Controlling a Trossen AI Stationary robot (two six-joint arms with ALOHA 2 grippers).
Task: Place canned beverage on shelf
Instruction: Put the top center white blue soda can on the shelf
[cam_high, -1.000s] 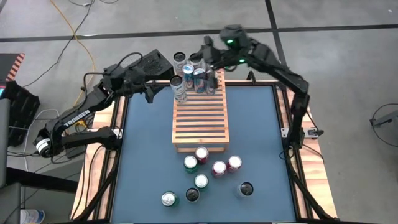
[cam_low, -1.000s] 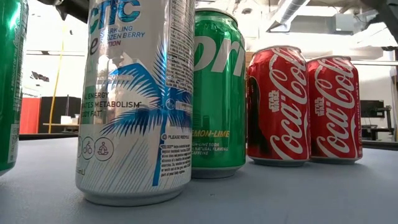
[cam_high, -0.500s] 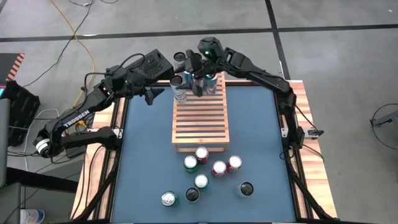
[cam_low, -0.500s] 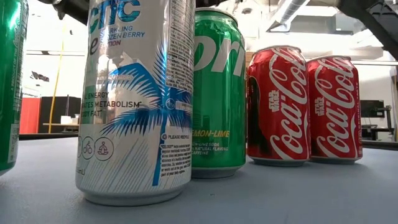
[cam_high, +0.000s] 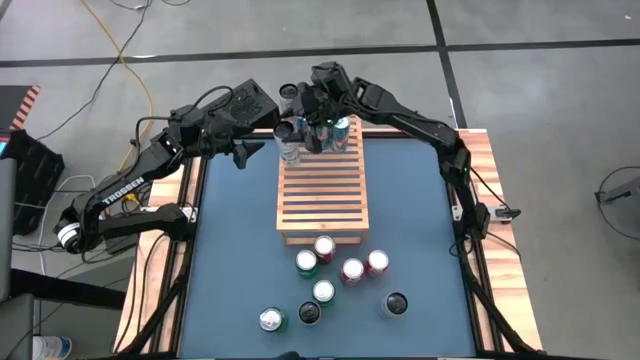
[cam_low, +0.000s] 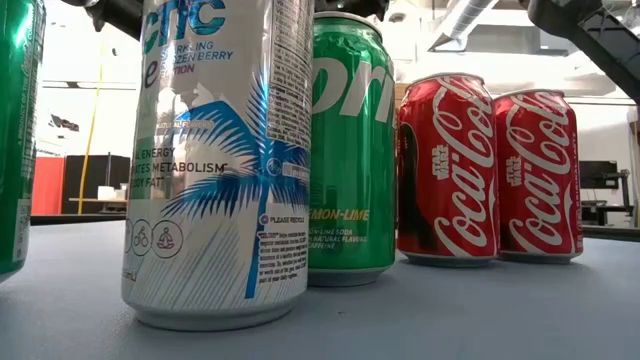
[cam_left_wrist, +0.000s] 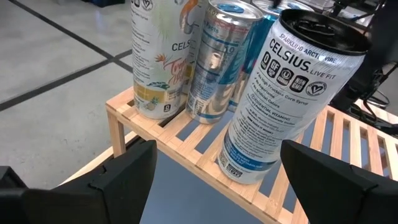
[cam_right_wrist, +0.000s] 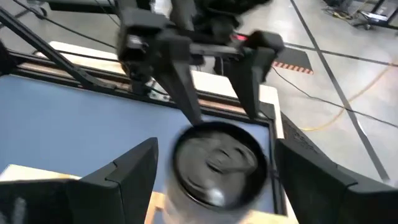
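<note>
Two dark end effectors meet at the top centre of the high view, over the far end of the light-brown slatted wooden shelf that lies on the blue worktop. The left end effector comes in from the upper left with its jaws spread wide, holding nothing; in its wrist view the two dark fingers flank, without touching, a tall white Celsius can with a dark top standing upright on the corner of the shelf. The right end effector reaches in from the upper right and hangs above the cluster of tall cans at the shelf's far end, jaws also wide apart. Its wrist view looks down on the blurred dark top of a white can lying between its fingers; whether they touch the can cannot be told.

The left wrist view shows the other cans behind the Celsius can: a silver-and-blue slim can and a white can with a yellow band, both upright on the slats. The high view alone shows eight loose cans on the worktop below the shelf, among them a red-topped pair. The low view shows only those near cans: a silver can with a blue palm print, a green lemon-lime can, two red cola cans and part of another green can.
</note>
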